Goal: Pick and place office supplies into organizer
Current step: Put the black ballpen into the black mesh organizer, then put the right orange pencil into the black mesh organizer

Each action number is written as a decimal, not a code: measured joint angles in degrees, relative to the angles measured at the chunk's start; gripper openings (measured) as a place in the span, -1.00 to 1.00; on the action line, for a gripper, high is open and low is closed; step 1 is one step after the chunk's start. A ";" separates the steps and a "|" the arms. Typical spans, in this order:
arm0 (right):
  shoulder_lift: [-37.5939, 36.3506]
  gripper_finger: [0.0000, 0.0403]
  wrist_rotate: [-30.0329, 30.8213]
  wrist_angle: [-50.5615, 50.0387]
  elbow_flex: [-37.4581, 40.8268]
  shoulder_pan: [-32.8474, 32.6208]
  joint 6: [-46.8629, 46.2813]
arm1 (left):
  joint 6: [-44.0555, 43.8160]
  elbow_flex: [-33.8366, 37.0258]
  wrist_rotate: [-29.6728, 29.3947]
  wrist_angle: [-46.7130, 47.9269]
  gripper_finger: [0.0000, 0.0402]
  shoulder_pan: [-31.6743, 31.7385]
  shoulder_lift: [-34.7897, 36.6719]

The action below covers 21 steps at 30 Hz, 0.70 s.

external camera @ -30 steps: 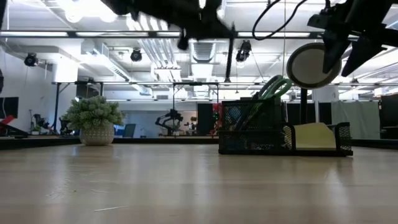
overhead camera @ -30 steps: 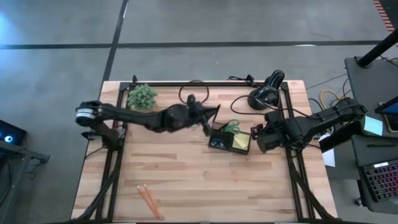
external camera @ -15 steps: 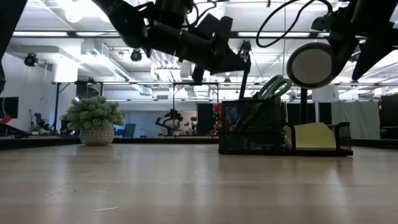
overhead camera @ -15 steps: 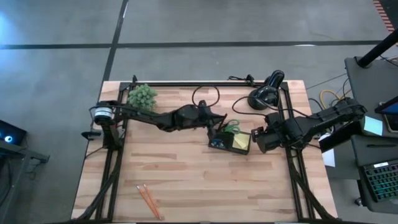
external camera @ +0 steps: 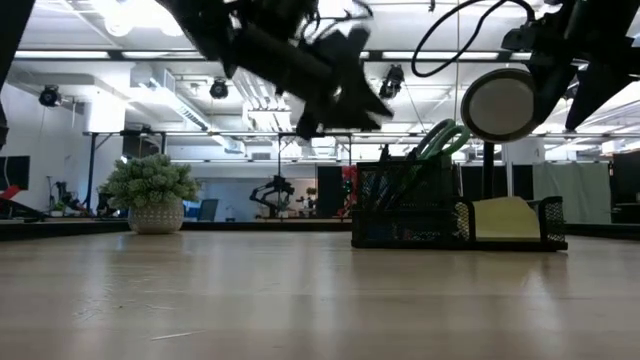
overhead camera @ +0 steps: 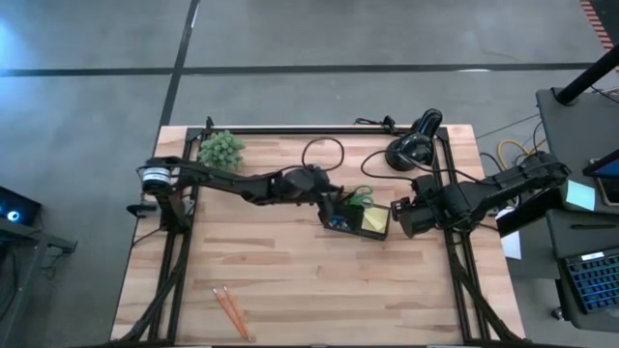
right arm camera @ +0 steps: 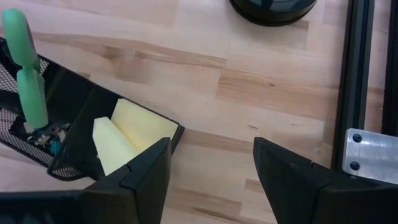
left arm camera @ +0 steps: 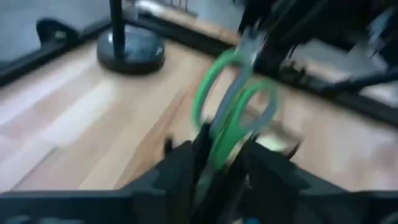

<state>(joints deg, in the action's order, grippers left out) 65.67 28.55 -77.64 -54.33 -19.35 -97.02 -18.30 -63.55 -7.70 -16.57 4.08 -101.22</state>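
Observation:
The black mesh organizer (overhead camera: 356, 218) stands right of the table's middle. In it are green-handled scissors (left arm camera: 233, 106), upright with the handles up, and a yellow sticky-note pad (right arm camera: 124, 137). My left gripper (left arm camera: 217, 155) hovers open over the organizer's left end. Its fingers stand to the left of the scissors' handles and I see nothing held. My right gripper (right arm camera: 211, 155) waits open, just right of the organizer. Two orange pencils (overhead camera: 230, 311) lie flat near the front left edge.
A black desk lamp (overhead camera: 411, 145) stands behind the organizer at the far right, and its round head (external camera: 500, 103) hangs behind the box. A green potted plant (overhead camera: 221, 150) sits at the far left corner. Bare wood stretches between the pencils and the organizer.
My left gripper has come down over the organizer's left end. The dark pen that hung upright below its fingers half a second ago no longer shows there.

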 joint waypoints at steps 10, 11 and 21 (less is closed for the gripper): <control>0.00 0.09 0.01 0.21 0.11 0.00 0.81 | -2.47 -4.36 8.31 41.59 0.26 -2.96 15.36; 0.02 0.09 -0.03 0.19 0.13 0.00 1.15 | -4.24 -4.41 7.74 48.53 0.26 -4.13 17.34; 0.09 0.09 -0.28 1.02 -0.24 0.00 1.06 | -68.59 -2.26 1.47 88.16 -0.07 -22.55 29.04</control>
<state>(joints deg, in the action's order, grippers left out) 65.76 28.27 -76.62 -54.57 -19.35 -95.96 -86.89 -65.82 -6.23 71.58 -18.47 -72.18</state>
